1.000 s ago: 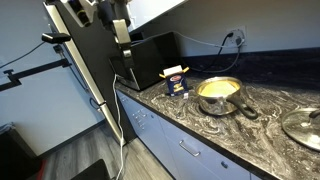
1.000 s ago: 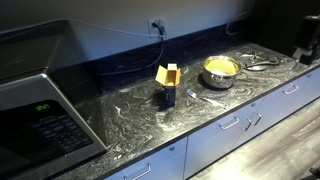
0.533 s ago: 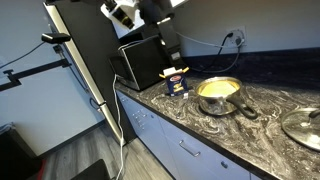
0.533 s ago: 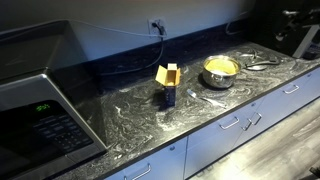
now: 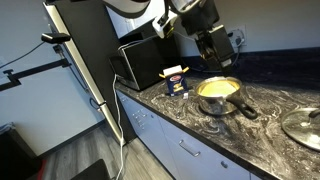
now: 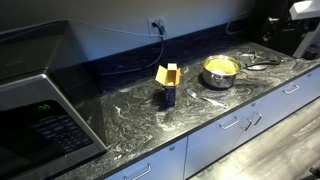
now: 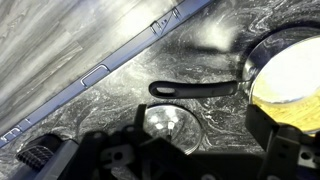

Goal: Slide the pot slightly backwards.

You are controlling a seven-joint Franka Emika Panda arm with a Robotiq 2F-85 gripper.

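Note:
The pot (image 5: 218,92) is a shiny silver saucepan with a yellowish inside. It stands on the dark marbled counter, its dark handle pointing toward the front edge. It also shows in an exterior view (image 6: 221,70) and at the right of the wrist view (image 7: 290,80), with the handle (image 7: 195,88) lying across. My gripper (image 5: 216,50) hangs in the air above and behind the pot, not touching it. In the wrist view its fingers (image 7: 200,140) are spread apart with nothing between them.
A blue box (image 5: 175,82) stands next to the pot, seen also from its yellow side (image 6: 168,85). A microwave (image 5: 140,62) sits at the counter's end. A flat glass lid (image 5: 303,125) lies beyond the pot handle, below the gripper in the wrist view (image 7: 170,125). Drawer fronts (image 7: 95,75) run under the counter edge.
The arm has swung across from above the microwave to above the pot. The pot, box and lid have not moved.

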